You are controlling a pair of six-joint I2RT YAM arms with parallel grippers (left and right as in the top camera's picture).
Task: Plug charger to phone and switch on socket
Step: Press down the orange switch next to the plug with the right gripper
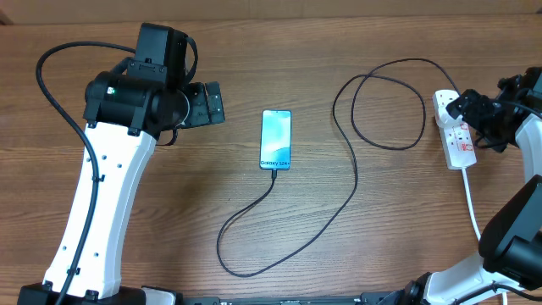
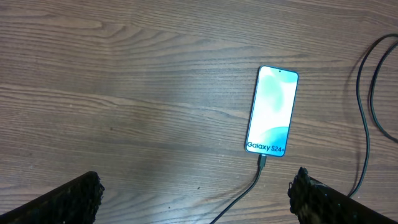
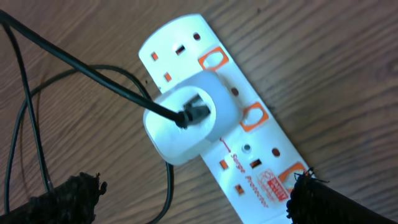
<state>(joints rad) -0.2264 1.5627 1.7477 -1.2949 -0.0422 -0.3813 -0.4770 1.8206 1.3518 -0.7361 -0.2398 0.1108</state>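
A brown wood-grain desk [image 1: 254, 76] is seen carrying everything. The phone [image 1: 276, 139] is laid flat near its middle, screen up and lit cyan. The charger [image 1: 356, 174] is spread over the desk in wide loops, its tip seated in the phone's lower edge and its other end plugged into the socket [image 1: 461, 146], which is laid flat at the right side. A white cord [image 1: 471, 199] is trailed from the socket toward the near edge.

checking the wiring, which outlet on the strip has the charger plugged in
The middle outlet of the socket: the white adapter of the charger covers it; both end outlets show bare holes.
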